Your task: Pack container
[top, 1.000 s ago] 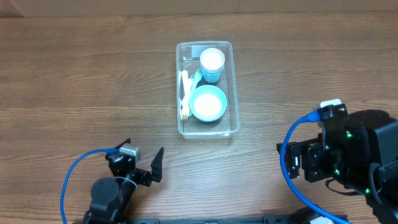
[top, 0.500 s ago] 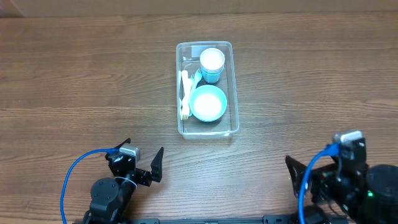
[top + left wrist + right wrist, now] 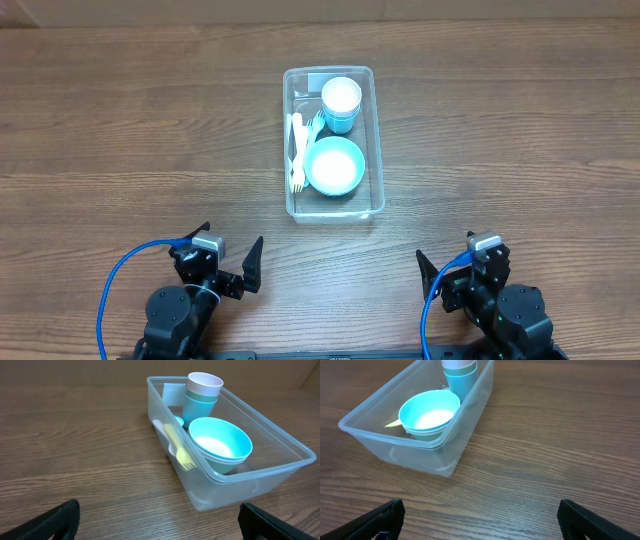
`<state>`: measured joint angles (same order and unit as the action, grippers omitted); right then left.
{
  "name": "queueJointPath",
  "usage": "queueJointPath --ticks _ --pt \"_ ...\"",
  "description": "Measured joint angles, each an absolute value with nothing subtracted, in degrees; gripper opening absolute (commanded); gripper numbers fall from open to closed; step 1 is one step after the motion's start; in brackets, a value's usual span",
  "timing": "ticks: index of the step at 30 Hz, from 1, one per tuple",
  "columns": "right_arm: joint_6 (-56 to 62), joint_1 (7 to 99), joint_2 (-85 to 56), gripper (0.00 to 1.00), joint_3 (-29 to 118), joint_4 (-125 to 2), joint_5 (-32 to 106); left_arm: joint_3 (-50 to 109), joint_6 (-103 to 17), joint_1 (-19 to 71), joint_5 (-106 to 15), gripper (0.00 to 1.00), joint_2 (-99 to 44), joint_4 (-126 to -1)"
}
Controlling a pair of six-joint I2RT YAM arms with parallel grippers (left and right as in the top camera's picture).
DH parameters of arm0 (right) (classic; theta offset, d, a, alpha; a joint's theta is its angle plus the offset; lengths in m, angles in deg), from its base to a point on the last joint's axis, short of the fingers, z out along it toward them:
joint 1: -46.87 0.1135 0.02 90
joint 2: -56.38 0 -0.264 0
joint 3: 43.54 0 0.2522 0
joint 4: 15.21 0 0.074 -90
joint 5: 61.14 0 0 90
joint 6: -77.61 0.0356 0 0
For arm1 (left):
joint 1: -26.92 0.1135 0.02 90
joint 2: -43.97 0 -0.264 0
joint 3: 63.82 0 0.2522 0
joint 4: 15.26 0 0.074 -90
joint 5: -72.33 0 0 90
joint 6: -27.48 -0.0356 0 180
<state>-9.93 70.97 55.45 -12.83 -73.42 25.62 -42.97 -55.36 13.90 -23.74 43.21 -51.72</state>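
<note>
The container sits mid-table, nearer the far edge. Inside, cups are nested at its far end and bowls at its near end. Forks lie along the left wall, likely to save room. The left jaws and right jaws rest wide and empty at the near edge, well apart from it. Packing looks finished.

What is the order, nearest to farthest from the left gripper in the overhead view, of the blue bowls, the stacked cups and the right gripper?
Measured from the left gripper:
1. Blue bowls, in the near end of the container.
2. Stacked cups, at the container's far end.
3. Right gripper, across the table at the right.
</note>
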Motion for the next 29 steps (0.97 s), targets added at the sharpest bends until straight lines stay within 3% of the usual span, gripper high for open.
queueJointPath --ticks 8,29 --pt "-11.33 71.67 55.58 1.0 -20.48 -61.2 25.46 -42.97 -55.36 13.9 -23.76 1.0 43.23 -51.74" --pt "-11.33 71.67 55.58 1.0 -20.54 -61.24 25.46 -42.97 -55.36 13.9 -23.74 1.0 43.21 -51.72"
